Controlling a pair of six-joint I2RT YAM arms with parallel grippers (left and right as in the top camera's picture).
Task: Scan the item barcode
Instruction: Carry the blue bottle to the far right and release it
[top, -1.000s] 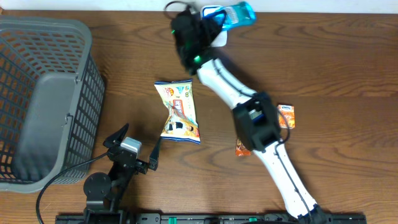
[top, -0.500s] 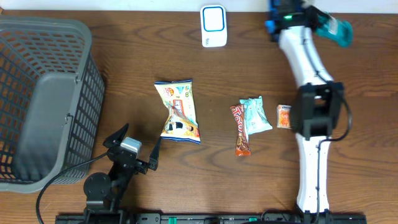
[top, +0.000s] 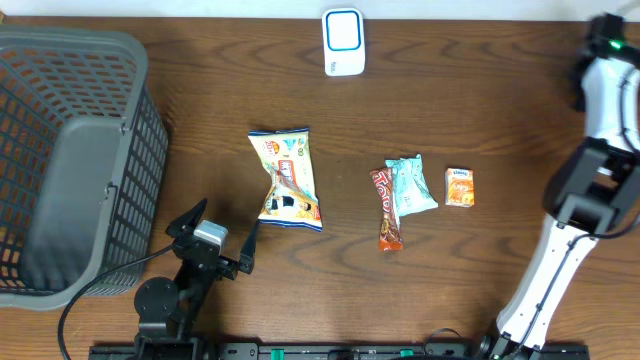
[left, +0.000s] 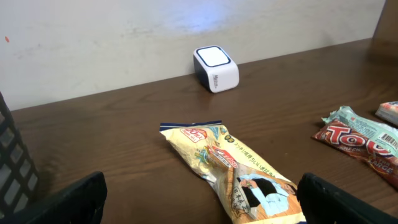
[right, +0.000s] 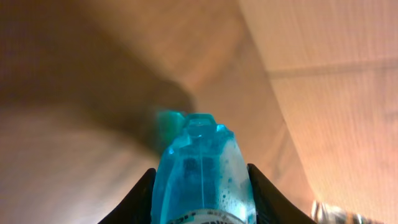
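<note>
Dark wood counter (top: 480, 100) fills the overhead view, with a grey basket (top: 70, 40) at its left end and the white, blue-topped scanner (top: 343, 42) against the back edge. A yellow snack bag (top: 287, 180) lies in the middle. To its right are a red chocolate bar (top: 387, 210) and a teal packet (top: 410, 185), touching each other, and a small orange packet (top: 459, 187) just beside them.

A second ago the right arm (top: 600, 120) reached across the counter and held the blue bottle (right: 202, 155) right at the scanner, covering the chocolate bar and the teal packet. Half a second ago it had swung to the upper right, the bottle still showing in the overhead view. Now the arm stands at the far right edge; its claw and the bottle are past the frame from above, and all three small packets lie in plain sight, well apart from the arm.

The wrist view shows the right claw (right: 202, 199) partly closed on the blue bottle, one dark finger pressed against each side, with blurred brown surface behind it. The bottle is in the air, away from the scanner.

The left claw (top: 222, 232) sits low at the front left, spread wide and holding nothing, just as in both earlier frames. Its camera looks past the snack bag toward the scanner. Nothing lying on the counter has shifted.
</note>
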